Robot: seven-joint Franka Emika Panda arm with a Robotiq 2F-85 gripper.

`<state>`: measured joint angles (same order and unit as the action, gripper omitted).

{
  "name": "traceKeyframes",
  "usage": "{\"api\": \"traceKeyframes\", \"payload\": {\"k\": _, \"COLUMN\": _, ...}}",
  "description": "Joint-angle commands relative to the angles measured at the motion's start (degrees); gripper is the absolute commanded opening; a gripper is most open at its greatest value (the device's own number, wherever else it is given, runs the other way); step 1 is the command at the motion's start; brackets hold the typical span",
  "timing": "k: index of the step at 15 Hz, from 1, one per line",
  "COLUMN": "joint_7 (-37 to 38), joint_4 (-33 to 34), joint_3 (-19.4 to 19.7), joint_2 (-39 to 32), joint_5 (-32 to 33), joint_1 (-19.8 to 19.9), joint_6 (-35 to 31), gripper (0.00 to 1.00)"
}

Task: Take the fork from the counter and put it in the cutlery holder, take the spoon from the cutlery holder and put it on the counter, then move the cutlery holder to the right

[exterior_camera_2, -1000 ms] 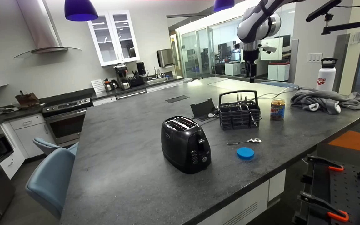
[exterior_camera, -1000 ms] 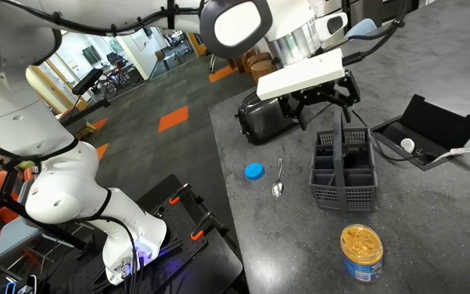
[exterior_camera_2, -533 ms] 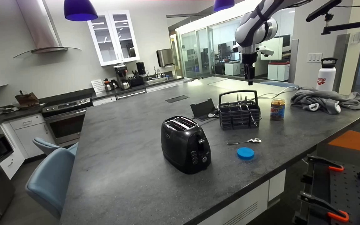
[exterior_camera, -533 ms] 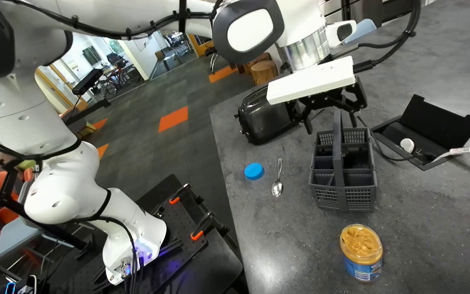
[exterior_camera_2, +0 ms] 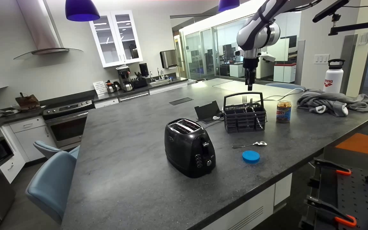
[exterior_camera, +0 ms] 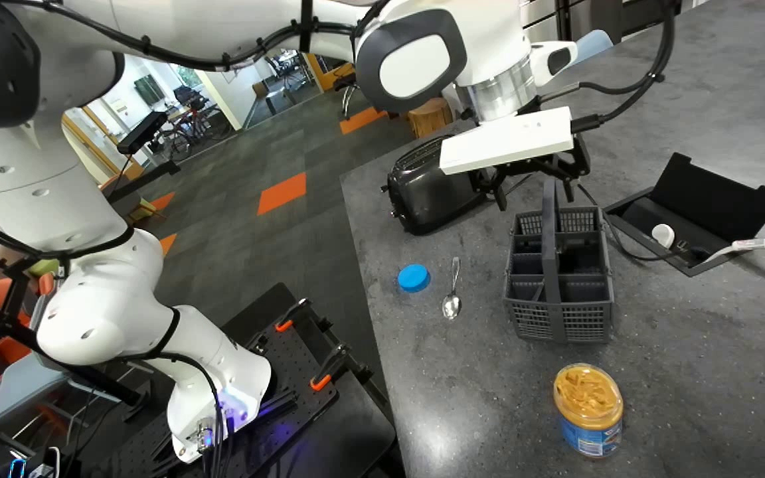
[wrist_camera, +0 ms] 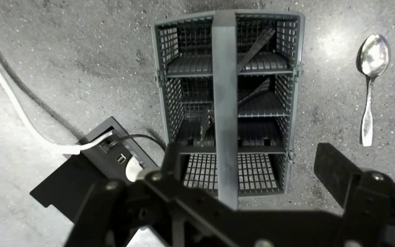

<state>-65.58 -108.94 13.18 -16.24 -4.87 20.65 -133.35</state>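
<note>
Spoon (exterior_camera: 451,307) leftmost, lying on the counter (exterior_camera: 422,378): step looks done. Claw (exterior_camera: 535,194) next, spread, holding nothing, above the cutlery holder (exterior_camera: 557,323). Fork (exterior_camera_2: 244,99) tines-up in the cutlery holder, so likely done too; too small to be sure it's ours. Left, I'd say: shift right.

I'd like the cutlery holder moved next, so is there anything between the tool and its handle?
Nothing visible is in the way. The tool hangs open, higher than the cutlery holder, and in the wrist view only the tool itself covers part of the handle.
</note>
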Motion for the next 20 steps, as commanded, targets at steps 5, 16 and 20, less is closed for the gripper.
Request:
{"api": "traceKeyframes", "payload": {"k": 5, "joint_7": -2.7, "joint_4": 1.2, "joint_3": -3.6, "joint_2": -3.7, "joint_5": -5.7, "joint_1": 2.6, "joint_6": -6.3, "gripper": 1.00}}
{"api": "traceKeyframes", "payload": {"k": 16, "joint_7": -2.1, "joint_4": 4.3, "joint_3": -5.3, "joint_2": -7.6, "joint_5": -5.6, "joint_1": 4.0, "joint_6": -5.7, "gripper": 0.59}}
{"api": "traceKeyframes", "payload": {"k": 20, "joint_7": -1.9, "joint_4": 4.7, "joint_3": -5.5, "joint_2": -8.2, "joint_5": -5.2, "joint_1": 4.0, "joint_6": -5.6, "gripper": 0.27}}
